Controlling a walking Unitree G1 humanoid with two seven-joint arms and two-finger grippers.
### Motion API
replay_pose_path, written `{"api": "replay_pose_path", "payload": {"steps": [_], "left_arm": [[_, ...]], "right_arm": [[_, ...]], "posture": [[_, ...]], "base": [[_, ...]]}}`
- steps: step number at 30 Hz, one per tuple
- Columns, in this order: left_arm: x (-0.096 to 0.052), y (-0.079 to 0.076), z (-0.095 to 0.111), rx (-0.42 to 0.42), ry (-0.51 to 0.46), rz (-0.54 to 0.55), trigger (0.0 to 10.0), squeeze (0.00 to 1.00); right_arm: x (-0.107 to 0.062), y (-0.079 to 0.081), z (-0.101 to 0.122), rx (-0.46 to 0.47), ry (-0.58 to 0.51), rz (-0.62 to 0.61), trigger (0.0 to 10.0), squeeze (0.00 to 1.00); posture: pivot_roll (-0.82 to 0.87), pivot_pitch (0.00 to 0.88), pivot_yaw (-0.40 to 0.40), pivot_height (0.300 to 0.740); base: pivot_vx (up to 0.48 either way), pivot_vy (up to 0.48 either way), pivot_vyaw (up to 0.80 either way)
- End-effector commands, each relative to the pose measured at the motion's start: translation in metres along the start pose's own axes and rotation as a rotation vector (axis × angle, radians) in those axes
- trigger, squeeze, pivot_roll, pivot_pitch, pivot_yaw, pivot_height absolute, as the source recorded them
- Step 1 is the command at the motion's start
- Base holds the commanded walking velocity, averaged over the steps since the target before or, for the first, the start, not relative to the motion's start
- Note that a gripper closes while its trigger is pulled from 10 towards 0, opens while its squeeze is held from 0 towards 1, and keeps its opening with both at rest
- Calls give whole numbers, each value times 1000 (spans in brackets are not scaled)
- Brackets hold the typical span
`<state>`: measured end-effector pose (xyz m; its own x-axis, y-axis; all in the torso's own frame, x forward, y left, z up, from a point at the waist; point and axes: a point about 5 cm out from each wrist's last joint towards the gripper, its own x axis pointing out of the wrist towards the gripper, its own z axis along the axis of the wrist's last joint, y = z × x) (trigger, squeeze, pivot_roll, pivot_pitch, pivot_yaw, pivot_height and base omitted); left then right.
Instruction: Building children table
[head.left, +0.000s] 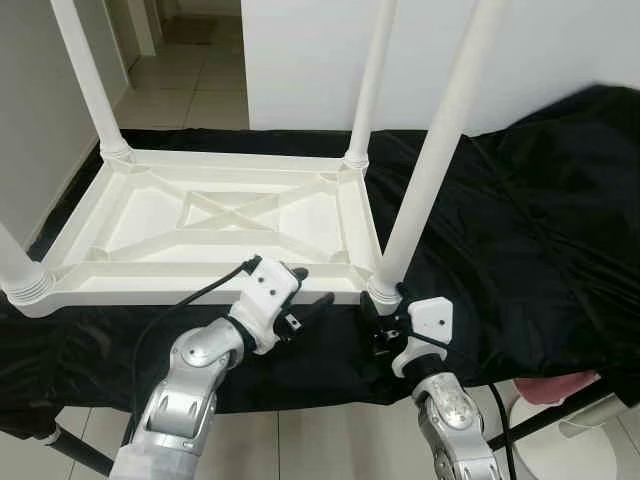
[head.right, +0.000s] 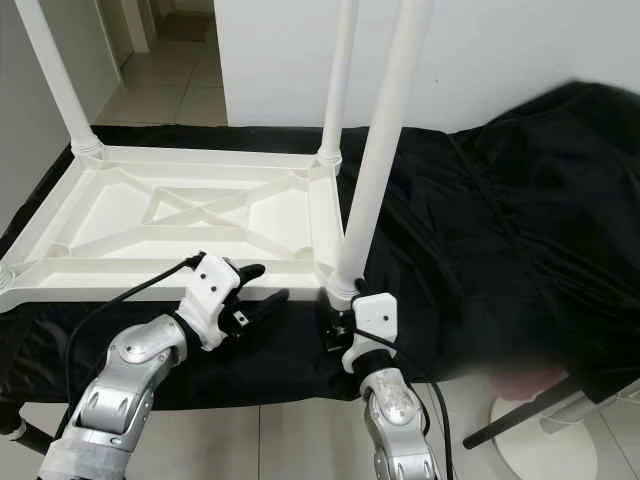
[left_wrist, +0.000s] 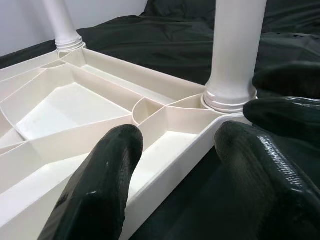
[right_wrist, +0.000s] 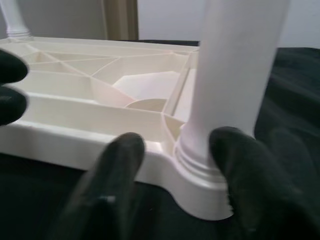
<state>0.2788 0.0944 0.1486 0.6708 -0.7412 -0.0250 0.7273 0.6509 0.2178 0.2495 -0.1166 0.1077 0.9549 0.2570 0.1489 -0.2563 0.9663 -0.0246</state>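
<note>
On black cloth (head.left: 520, 220) lay the upturned table (head.left: 215, 215), both grippers open, right gripper (head.left: 383, 330) at near leg (head.left: 425, 170) base, left gripper (head.left: 305, 300) beside rim; best grip leg low, twist squarely.

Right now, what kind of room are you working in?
Most likely a home interior. Pale tiled floor runs to a doorway beyond plain white walls, and the upturned white children's table lies on a black cloth over a raised surface. Both grippers, left gripper and right gripper, are at its near corner.
</note>
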Motion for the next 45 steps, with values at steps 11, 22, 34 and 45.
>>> {"api": "replay_pose_path", "payload": {"steps": [11, 22, 34, 45], "left_arm": [[-3, 26, 3, 1, -9, 321, 10000, 0], [1, 31, 3, 19, -1, 353, 10000, 0], [3, 30, 0, 23, 15, 355, 10000, 0], [12, 16, -4, 36, 35, 263, 10000, 0]], "right_arm": [[-1, 5, 1, 26, 12, 82, 10000, 0], [26, -18, 7, 12, 1, 54, 10000, 0], [35, -46, 11, 4, -2, -27, 10000, 0], [38, -93, 15, -23, -8, -204, 10000, 0]], "posture": [[22, 21, -26, 740], [32, 29, -18, 740], [36, 32, -12, 740], [33, 27, -6, 740]], "base": [[0, 0, 0], [0, 0, 0], [0, 0, 0], [0, 0, 0]]}}
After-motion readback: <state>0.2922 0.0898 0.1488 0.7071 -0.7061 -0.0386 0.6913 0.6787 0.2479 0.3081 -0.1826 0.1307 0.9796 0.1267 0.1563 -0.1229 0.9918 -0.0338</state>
